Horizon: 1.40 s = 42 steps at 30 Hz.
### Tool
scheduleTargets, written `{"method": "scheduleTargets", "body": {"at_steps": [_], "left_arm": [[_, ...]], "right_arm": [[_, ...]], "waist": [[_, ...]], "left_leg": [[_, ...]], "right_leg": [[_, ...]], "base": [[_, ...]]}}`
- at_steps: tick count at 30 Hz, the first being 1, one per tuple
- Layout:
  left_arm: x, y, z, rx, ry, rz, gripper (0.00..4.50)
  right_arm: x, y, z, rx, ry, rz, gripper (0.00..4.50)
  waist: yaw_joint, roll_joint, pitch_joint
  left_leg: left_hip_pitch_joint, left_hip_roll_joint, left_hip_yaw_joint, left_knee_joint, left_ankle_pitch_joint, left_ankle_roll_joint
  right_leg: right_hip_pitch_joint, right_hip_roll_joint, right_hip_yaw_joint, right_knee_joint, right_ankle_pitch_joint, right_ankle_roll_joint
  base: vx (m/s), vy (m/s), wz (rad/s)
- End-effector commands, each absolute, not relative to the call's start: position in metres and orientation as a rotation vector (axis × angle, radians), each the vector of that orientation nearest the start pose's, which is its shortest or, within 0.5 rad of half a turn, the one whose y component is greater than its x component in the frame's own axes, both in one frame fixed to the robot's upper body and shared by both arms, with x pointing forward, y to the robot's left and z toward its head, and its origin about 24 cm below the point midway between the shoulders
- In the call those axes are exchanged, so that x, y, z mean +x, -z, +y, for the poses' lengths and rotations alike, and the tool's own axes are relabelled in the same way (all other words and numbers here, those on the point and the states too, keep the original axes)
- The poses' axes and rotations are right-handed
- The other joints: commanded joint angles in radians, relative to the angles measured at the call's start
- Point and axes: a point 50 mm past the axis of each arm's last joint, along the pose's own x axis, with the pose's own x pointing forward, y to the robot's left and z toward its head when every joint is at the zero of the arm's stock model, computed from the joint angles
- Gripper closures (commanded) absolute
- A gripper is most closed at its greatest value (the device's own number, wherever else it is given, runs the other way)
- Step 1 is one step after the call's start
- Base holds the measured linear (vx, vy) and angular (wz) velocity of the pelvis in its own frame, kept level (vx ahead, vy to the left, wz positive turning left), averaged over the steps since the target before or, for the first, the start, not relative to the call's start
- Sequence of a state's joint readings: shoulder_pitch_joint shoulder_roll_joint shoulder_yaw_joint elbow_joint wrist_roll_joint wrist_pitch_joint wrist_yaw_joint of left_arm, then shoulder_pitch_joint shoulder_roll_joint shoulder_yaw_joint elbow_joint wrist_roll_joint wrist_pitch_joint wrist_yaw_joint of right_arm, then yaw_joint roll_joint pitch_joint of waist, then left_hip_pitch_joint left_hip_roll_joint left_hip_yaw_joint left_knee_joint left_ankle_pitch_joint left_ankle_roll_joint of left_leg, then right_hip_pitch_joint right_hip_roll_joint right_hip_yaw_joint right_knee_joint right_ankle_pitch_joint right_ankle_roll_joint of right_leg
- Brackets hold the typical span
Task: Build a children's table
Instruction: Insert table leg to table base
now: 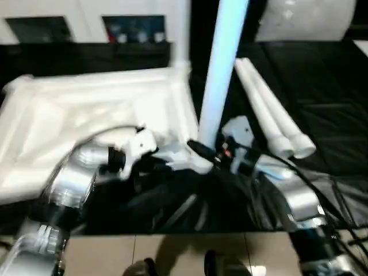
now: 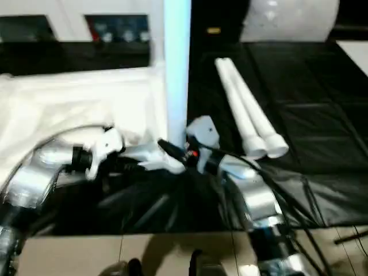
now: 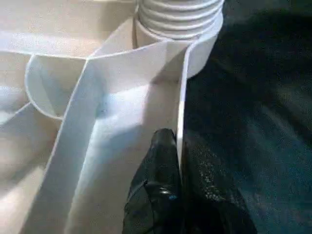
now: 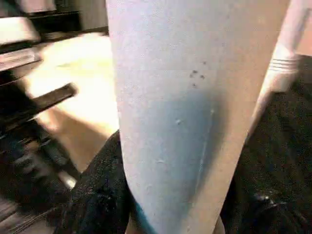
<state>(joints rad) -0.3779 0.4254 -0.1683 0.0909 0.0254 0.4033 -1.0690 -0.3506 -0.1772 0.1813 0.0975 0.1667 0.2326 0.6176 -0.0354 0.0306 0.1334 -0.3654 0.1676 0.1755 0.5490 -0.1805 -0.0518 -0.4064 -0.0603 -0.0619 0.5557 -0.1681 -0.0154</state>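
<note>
- the white table top (image 1: pixel 86 109) lies upside down on the black-covered surface (image 1: pixel 328 86), with its ribbed underside facing up, on the robot's left side.
- one white leg (image 1: pixel 221 69) stands upright at the near corner of the table top on the robot's right side; the left wrist view shows its threaded end (image 3: pixel 178 19) sitting in the round corner socket.
- the left gripper (image 3: pixel 168 165) is at the outer wall of the table top, just below this socket. its black fingers (image 3: pixel 158 195) are pressed together on the thin white edge wall, one finger inside and one outside, so they pinch the wall.
- the right gripper (image 1: pixel 210 154) is at the lower part of the standing leg. in the right wrist view the leg (image 4: pixel 180 112) goes up between the two black fingers (image 4: pixel 97 195), which stand about half spread, one on each side, and touch the tube.
- two more white legs (image 1: pixel 273 123) lie side by side on the black cover, to the right of the standing leg and apart from it, with their wider ends pointing towards the robot.
- a black cable runs along the right silver forearm (image 1: pixel 299 201).
</note>
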Motion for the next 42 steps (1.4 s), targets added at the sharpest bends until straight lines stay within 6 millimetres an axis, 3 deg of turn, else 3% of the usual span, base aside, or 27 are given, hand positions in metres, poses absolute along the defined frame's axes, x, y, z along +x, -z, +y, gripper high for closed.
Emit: {"method": "scheduleTargets", "body": {"at_steps": [1, 3, 5, 6, 7, 9, 14, 20, 23, 26, 27, 31, 38, 42], "left_arm": [[0.287, -0.087, 0.138, 0.318, 1.045, 0.328, 4.50], [0.274, -0.085, 0.121, 0.283, 1.002, 0.330, 4.50], [0.268, -0.085, 0.111, 0.266, 0.997, 0.324, 4.50], [0.263, -0.087, 0.099, 0.248, 0.999, 0.314, 4.50], [0.262, -0.088, 0.091, 0.243, 1.009, 0.302, 4.50], [0.260, -0.091, 0.083, 0.234, 1.002, 0.297, 4.50], [0.266, -0.091, 0.087, 0.287, 0.950, 0.318, 4.50], [0.266, -0.091, 0.090, 0.306, 0.928, 0.339, 4.50], [0.271, -0.090, 0.097, 0.375, 0.893, 0.320, 4.50], [0.275, -0.090, 0.101, 0.368, 0.891, 0.327, 4.50], [0.277, -0.089, 0.103, 0.364, 0.893, 0.331, 4.50], [0.286, -0.086, 0.113, 0.398, 0.893, 0.339, 4.50], [0.293, -0.083, 0.123, 0.455, 1.015, 0.336, 4.50], [0.294, -0.082, 0.128, 0.491, 1.140, 0.344, 4.50]], "right_arm": [[0.285, -0.027, -0.092, -0.068, -0.820, 0.338, 2.60], [0.291, -0.025, -0.089, -0.060, -0.765, 0.351, 2.60], [0.294, -0.024, -0.087, -0.063, -0.745, 0.354, 2.60], [0.297, -0.024, -0.085, -0.062, -0.735, 0.353, 2.60], [0.299, -0.025, -0.083, -0.062, -0.736, 0.350, 2.60], [0.300, -0.026, -0.080, -0.061, -0.737, 0.345, 2.60], [0.300, -0.026, -0.078, -0.053, -0.735, 0.347, 2.60], [0.300, -0.024, -0.079, -0.054, -0.728, 0.350, 2.60], [0.303, -0.024, -0.080, -0.020, -0.724, 0.351, 1.90], [0.304, -0.025, -0.082, -0.033, -0.722, 0.330, 1.78], [0.305, -0.026, -0.084, -0.042, -0.721, 0.317, 1.50], [0.302, -0.029, -0.093, -0.077, -0.759, 0.276, 1.23], [0.291, -0.038, -0.122, -0.079, -0.824, 0.227, 0.61], [0.289, -0.049, -0.145, -0.104, -0.870, 0.201, 0.24]], "waist": [[0.007, -0.001, -0.030], [0.006, -0.005, -0.036], [0.006, -0.004, -0.033], [0.003, -0.014, -0.037], [0.005, -0.010, -0.035], [0.004, -0.015, -0.037], [0.009, -0.013, -0.035], [0.008, -0.011, -0.043], [0.008, -0.008, -0.049], [0.013, -0.006, -0.057], [0.017, -0.007, -0.059], [0.026, -0.006, -0.063], [0.043, -0.002, -0.071], [0.044, 0.000, -0.080]], "left_leg": [[-0.002, 0.073, -0.037, -0.086, -0.349, 0.015], [-0.003, 0.070, -0.028, -0.078, -0.284, 0.041], [-0.003, 0.065, -0.024, -0.075, -0.262, 0.056], [-0.008, 0.068, -0.026, -0.075, -0.238, 0.063], [-0.006, 0.066, -0.024, -0.074, -0.236, 0.067], [-0.004, 0.062, -0.022, -0.070, -0.246, 0.071], [-0.003, 0.061, -0.027, -0.073, -0.277, 0.063], [-0.002, 0.061, -0.025, -0.070, -0.270, 0.057], [-0.002, 0.060, -0.025, -0.069, -0.270, 0.062], [0.003, 0.062, -0.022, -0.062, -0.242, 0.060], [-0.001, 0.062, -0.021, -0.063, -0.215, 0.064], [0.001, 0.058, -0.017, -0.057, -0.184, 0.080], [0.004, 0.058, -0.015, -0.050, -0.157, 0.105], [0.004, 0.058, -0.016, -0.043, -0.115, 0.127]], "right_leg": [[0.028, -0.096, 0.064, -0.071, -0.457, -0.195], [0.032, -0.094, 0.066, -0.069, -0.418, -0.208], [0.031, -0.089, 0.063, -0.073, -0.411, -0.206], [0.039, -0.094, 0.063, -0.066, -0.393, -0.216], [0.034, -0.090, 0.062, -0.071, -0.400, -0.211], [0.033, -0.088, 0.060, -0.072, -0.436, -0.194], [0.028, -0.085, 0.058, -0.080, -0.495, -0.152], [0.031, -0.083, 0.057, -0.075, -0.423, -0.170], [0.035, -0.083, 0.056, -0.072, -0.405, -0.185], [0.036, -0.082, 0.057, -0.067, -0.349, -0.207], [0.041, -0.080, 0.055, -0.062, -0.305, -0.217], [0.045, -0.080, 0.054, -0.059, -0.272, -0.224], [0.050, -0.078, 0.052, -0.056, -0.250, -0.226], [0.056, -0.076, 0.051, -0.042, -0.140, -0.261]], "base": [[0.000, 0.000, 0.00], [0.000, 0.000, 0.00], [0.000, 0.000, 0.00], [0.000, 0.000, 0.00], [0.000, 0.000, 0.00], [0.000, 0.000, 0.00], [0.000, 0.000, 0.00], [0.000, 0.000, 0.00], [0.000, 0.000, 0.00], [0.000, 0.000, 0.00], [0.000, 0.000, 0.00], [0.000, 0.000, 0.00], [0.000, 0.000, 0.00], [0.000, 0.000, 0.00]]}}
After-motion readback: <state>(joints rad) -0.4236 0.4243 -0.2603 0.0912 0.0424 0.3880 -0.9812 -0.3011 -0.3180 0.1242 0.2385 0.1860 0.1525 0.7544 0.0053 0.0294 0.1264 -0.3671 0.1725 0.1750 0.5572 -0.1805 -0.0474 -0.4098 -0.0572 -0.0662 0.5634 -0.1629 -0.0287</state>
